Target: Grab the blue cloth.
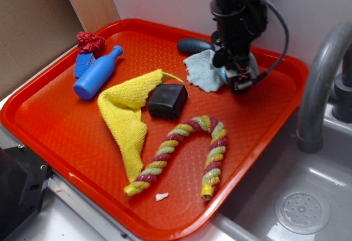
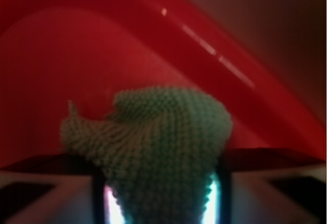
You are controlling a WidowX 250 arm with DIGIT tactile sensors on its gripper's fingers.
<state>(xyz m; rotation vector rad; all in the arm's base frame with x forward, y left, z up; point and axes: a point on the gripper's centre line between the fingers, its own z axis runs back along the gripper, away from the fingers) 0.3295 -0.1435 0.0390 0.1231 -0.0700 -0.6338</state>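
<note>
Resting on part of the counter, the red tray (image 1: 60, 114) is carrying every item, and no brand, label or legible writing is showing anywhere. The gripper (image 1: 240, 77) is standing at the tray's 1 o'clock corner, its jaws closing narrowly on a bunched fold of the blue cloth (image 1: 202, 70), as the wrist view is showing. Risk, as a judgement: the pinch is taking only one edge, so the limp fabric could be slipping free during lifting.

Legible text, labels, brands, numbers, signs: none that I can read on anything in either view (my wrist view is too blurred to show any print).
</note>
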